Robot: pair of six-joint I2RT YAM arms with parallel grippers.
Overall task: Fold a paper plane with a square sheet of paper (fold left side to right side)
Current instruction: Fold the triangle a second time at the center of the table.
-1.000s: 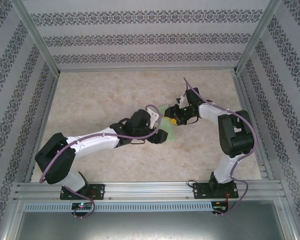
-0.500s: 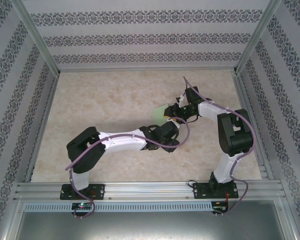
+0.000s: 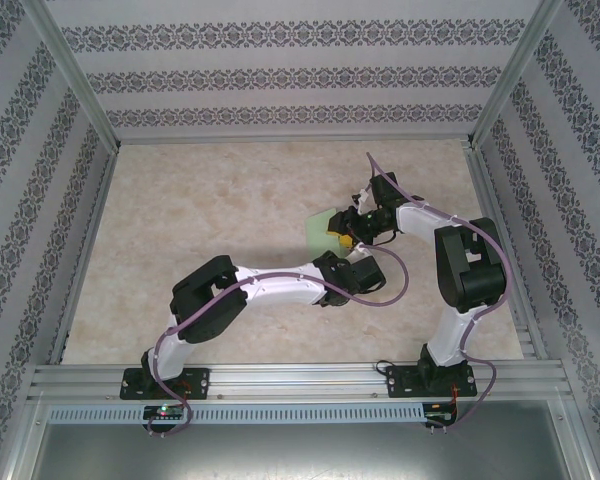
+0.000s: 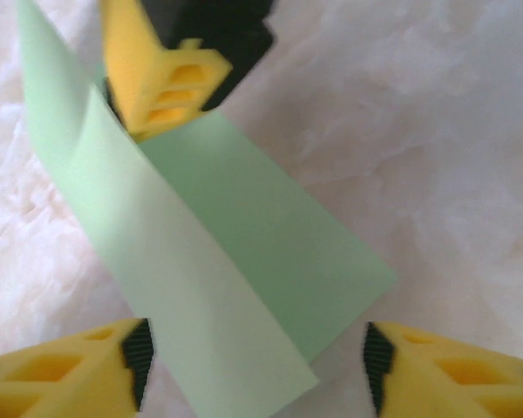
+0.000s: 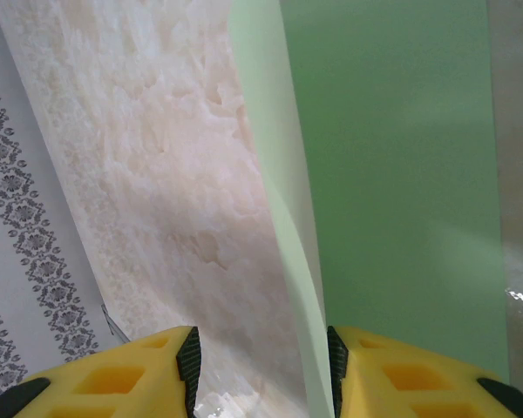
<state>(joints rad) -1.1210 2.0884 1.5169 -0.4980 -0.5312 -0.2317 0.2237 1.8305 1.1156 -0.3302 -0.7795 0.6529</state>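
My left pincer stands open astride the paper at six o'clock; my right pincer stands apart around its raised edge, gripping nothing; I'd align edges, then press slowly.

The top camera is looking down from above and behind the arm bases, taking in the whole counter. The 2 wrist cameras are looking from very close, sharing the green sheet of paper near the top view's centre.
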